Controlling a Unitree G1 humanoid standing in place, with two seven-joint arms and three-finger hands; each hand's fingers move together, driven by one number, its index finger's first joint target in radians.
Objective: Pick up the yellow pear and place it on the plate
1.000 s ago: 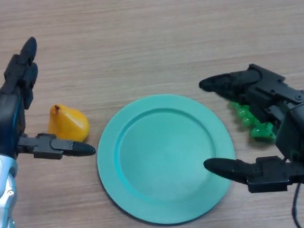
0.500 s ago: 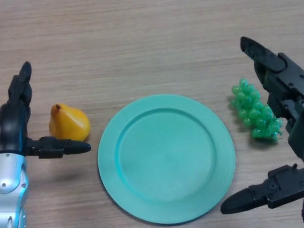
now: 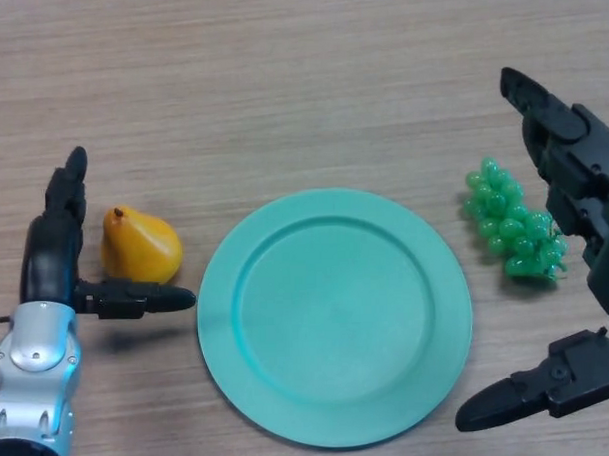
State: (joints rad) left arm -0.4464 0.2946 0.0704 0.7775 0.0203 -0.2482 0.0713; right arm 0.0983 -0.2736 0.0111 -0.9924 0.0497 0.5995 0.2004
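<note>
The yellow pear (image 3: 140,244) lies on the wooden table left of the teal plate (image 3: 334,315), stem end toward the upper left. My left hand (image 3: 55,259) is open and cups the pear from its left side: fingers stretched up past it, thumb reaching rightward just below it. I cannot tell whether the hand touches the pear. My right hand (image 3: 573,179) is open at the right edge, fingers extended above and beside the green grapes (image 3: 513,224), thumb low near the plate's lower right. The plate has nothing on it.
A bunch of green grapes lies right of the plate, under my right hand's span. Bare wooden tabletop stretches across the far half of the view.
My left hand has drawn closer to the pear, now bracketing it. My right hand pulled back to the right off the plate, uncovering the grapes.
</note>
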